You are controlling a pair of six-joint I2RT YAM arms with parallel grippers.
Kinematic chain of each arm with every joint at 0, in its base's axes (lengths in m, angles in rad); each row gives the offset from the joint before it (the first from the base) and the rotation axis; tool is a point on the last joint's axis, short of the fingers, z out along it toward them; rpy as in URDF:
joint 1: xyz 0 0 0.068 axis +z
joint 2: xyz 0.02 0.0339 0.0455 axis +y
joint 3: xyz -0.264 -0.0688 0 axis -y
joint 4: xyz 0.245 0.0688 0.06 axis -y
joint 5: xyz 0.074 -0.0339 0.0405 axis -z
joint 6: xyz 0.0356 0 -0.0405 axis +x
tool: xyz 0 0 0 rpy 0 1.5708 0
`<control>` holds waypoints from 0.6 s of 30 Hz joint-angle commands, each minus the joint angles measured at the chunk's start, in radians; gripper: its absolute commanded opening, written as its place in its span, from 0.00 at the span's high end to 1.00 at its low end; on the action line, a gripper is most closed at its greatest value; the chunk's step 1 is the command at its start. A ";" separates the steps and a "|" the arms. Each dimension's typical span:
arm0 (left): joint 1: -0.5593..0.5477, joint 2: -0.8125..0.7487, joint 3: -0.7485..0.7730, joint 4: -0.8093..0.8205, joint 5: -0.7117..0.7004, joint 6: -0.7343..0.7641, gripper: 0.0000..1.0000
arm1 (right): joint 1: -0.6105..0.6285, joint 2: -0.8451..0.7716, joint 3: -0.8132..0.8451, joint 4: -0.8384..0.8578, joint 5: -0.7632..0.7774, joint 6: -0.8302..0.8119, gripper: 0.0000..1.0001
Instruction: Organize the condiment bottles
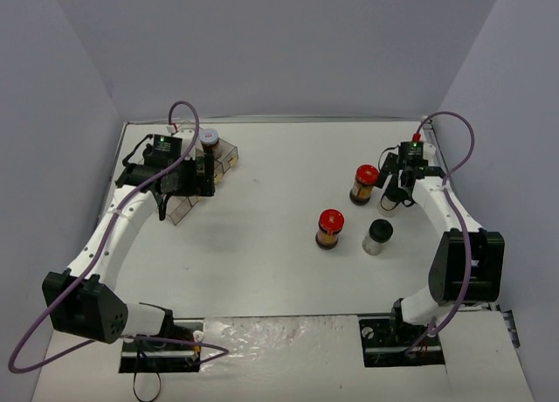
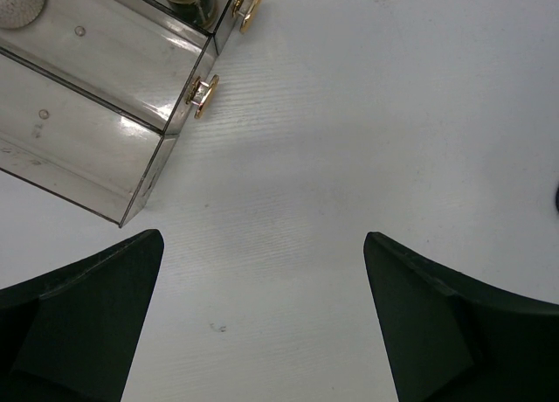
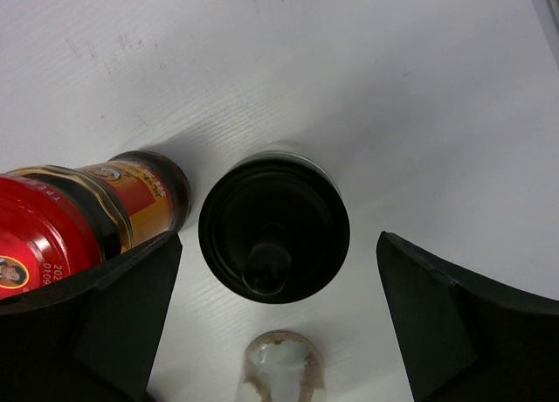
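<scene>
My right gripper is open and hangs over a black-capped jar, which stands between its fingers without touching them. A red-lidded jar with orange-brown contents stands just left of it. A second red-lidded jar and another black-capped clear jar stand further towards the middle. A small clear jar part with brown residue shows at the wrist view's lower edge. My left gripper is open and empty beside the clear tray. A white-lidded jar sits in the tray.
The tray has gold latches on its side facing my left gripper. Grey walls close off the table at the back and both sides. Cables loop over both arms.
</scene>
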 commanded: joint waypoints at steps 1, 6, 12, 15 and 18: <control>-0.002 -0.037 0.055 0.015 -0.007 0.020 0.03 | -0.005 0.025 -0.004 0.071 0.011 0.008 0.11; -0.004 -0.039 0.061 0.008 -0.004 0.022 0.03 | -0.005 0.048 0.007 0.084 0.029 0.003 0.26; -0.006 -0.040 0.071 0.005 0.001 0.022 0.03 | -0.004 0.038 0.044 0.073 0.045 -0.007 0.69; -0.007 -0.040 0.084 -0.004 0.006 0.022 0.03 | -0.001 -0.013 0.095 0.032 0.057 -0.023 0.95; -0.007 -0.042 0.102 -0.012 0.016 0.023 0.03 | 0.014 -0.055 0.191 -0.034 0.062 -0.070 1.00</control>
